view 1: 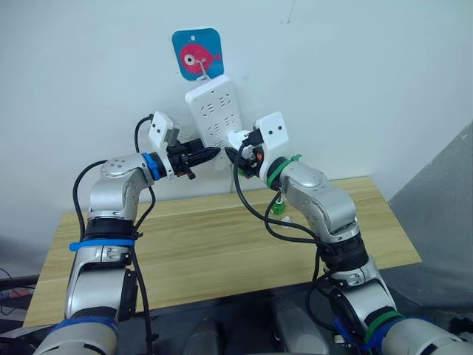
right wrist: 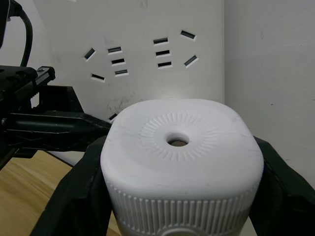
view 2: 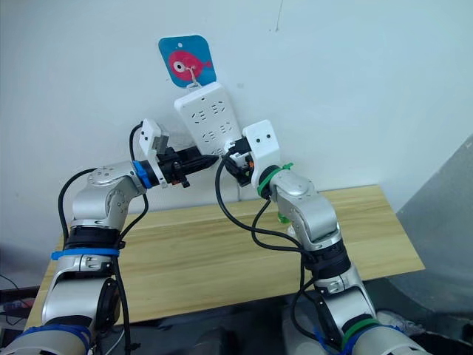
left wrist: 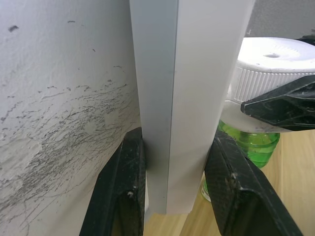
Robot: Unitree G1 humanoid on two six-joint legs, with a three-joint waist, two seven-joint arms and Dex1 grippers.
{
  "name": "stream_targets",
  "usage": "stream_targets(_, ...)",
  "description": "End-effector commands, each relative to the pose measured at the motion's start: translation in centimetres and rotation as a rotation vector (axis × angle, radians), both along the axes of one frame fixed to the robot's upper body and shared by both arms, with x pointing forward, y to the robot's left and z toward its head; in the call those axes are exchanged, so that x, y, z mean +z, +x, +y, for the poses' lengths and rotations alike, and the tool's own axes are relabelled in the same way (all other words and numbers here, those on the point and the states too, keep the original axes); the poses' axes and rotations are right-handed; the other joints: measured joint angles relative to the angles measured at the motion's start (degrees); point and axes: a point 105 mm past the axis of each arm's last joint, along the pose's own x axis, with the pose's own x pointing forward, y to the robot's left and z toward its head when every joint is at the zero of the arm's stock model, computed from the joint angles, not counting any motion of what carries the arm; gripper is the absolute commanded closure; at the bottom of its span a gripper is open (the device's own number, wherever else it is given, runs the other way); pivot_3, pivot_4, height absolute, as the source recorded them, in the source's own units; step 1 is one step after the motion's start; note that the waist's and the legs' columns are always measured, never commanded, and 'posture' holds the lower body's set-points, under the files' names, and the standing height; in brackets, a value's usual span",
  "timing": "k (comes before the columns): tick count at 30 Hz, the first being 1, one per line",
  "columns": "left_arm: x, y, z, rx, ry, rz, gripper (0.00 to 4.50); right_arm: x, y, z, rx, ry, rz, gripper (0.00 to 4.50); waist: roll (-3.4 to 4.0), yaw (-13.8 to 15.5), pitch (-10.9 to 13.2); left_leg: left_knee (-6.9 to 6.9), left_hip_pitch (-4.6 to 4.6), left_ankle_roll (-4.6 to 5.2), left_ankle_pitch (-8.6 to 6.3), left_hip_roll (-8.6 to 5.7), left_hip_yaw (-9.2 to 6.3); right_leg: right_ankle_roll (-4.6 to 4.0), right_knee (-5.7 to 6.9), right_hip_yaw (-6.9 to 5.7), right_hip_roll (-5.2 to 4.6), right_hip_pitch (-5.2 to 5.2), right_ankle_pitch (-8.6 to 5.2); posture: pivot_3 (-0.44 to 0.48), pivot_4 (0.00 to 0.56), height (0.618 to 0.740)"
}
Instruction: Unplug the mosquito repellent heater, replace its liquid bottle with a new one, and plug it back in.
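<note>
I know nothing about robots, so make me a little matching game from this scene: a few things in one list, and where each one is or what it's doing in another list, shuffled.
Things:
1. left claw
2. right claw
3. fish sign
4. green bottle

States:
A. stands on the wooden table
B. around the heater
C. on the wall, above the power strip
D. pinching the power strip's lower edge

Pairs: 1-D, 2-B, 3-C, 4-A
</note>
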Motion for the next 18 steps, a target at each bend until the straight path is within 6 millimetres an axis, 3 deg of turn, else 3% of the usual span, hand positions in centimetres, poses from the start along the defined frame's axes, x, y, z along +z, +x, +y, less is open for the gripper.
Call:
stream_targets(1, -0.2, -0.6, -1.9, -0.094, 0.025, -0.026, 3.21, 2.9, -0.3, -0.1, -0.003, 0.039, -0.099, 0.18, 0.00, 0.24, -0.06, 0.00, -0.02, 0.00, 0.00, -0.01, -0.03, 0.00, -0.01, -0.02, -0.01, 0.00, 0.00, -0.168, 0.127, 0.733)
stream_targets(2, -0.2, -0.5, -1.6, -0.082, 0.029, -0.032, 3.21, 2.9, -0.4, -0.4, -0.008, 0.030, -0.103, 0.00, 0.00, 0.31, -0.07, -0.01, -0.09, 0.00, 0.00, 0.00, -0.09, 0.00, -0.10, -0.08, -0.01, -0.01, 0.00, -0.168, 0.126, 0.733)
stream_targets(12, 0.4, 1.3, 0.8, 0.068, 0.031, -0.104, 3.21, 3.3, -3.2, -2.2, 0.055, -0.038, -0.117, 0.00, -0.01, 0.68, -0.13, -0.01, -0.16, 0.01, -0.01, -0.14, -0.07, 0.00, -0.26, -0.68, -0.37, 0.00, 0.00, -0.166, 0.128, 0.733)
stream_targets(18, 0.5, 1.8, 2.9, 0.165, 0.085, -0.154, 1.27, 3.0, -4.4, -2.9, 0.091, -0.066, -0.107, 0.00, 0.00, 0.59, -0.18, -0.03, -0.11, 0.01, 0.00, -0.09, -0.17, -0.03, -0.16, -0.89, -0.33, 0.00, 0.02, -0.159, 0.128, 0.733)
